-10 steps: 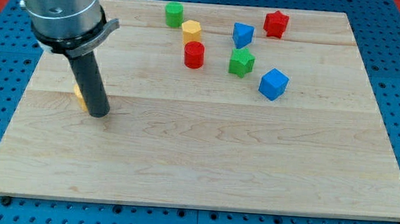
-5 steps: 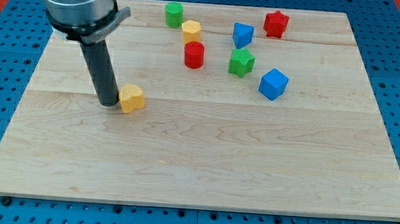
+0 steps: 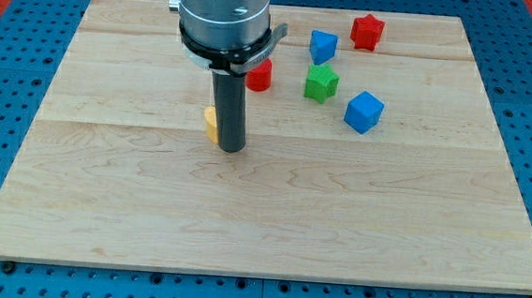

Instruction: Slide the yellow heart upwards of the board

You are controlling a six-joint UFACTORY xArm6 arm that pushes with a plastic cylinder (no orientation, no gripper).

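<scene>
The yellow heart [image 3: 210, 124] lies on the wooden board [image 3: 261, 214] left of centre; only a sliver of it shows at the left edge of the rod. My tip [image 3: 232, 149] rests on the board just to the heart's right and slightly below it, touching or nearly touching it. The rod hides most of the heart.
Toward the view's top right are a red cylinder [image 3: 261, 74], partly hidden by the arm, a green block [image 3: 321, 82], a blue block [image 3: 323, 46], a red star [image 3: 367, 31] and a blue cube [image 3: 363, 112]. The arm hides the board's top centre.
My rod has moved to the view's right, from the heart's left side to its right side. The yellow heart has shifted right with it and is now mostly hidden.
</scene>
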